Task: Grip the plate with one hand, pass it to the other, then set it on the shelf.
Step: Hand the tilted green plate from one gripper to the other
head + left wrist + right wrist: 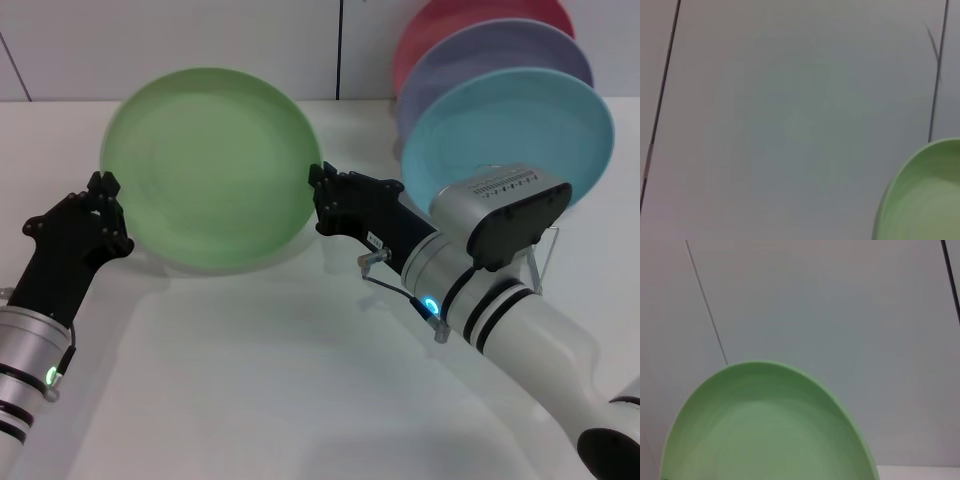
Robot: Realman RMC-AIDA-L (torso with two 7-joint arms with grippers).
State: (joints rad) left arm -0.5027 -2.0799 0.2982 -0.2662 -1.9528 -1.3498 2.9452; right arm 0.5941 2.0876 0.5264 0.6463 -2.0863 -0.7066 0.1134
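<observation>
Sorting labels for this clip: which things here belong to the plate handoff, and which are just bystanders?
In the job: green plate; left pincer and right pincer, one at each side of its rim; wire shelf.
Bystanders: turquoise plate, lavender plate, pink plate, all standing in the shelf.

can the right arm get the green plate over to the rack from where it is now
Probably yes. The right gripper is at the plate's rim, and the rack stands just behind that arm. But the left gripper is at the opposite rim, and three plates already stand there; a free slot isn't visible.
</observation>
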